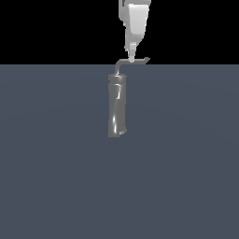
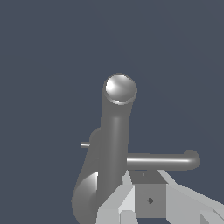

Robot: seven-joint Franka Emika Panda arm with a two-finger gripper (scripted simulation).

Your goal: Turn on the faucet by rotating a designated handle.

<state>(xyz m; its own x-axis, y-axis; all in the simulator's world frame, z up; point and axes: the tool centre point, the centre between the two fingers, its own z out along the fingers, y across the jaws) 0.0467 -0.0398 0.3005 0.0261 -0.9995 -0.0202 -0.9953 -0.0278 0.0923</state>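
The faucet is a glossy dark-grey cylinder standing upright in the middle of the exterior view. In the wrist view the faucet is seen from above. Its handle is a thin L-shaped rod running from the top toward the exterior view's right, with a slightly upturned tip. My white gripper comes straight down from above and its tip touches the rod's horizontal arm near mid-length. In the wrist view the handle lies just beyond my gripper. The fingers show no gap and nothing is held between them.
A flat blue-grey floor spreads all around the faucet. A small stub sticks out of the cylinder's side low down on the same side as the handle arm.
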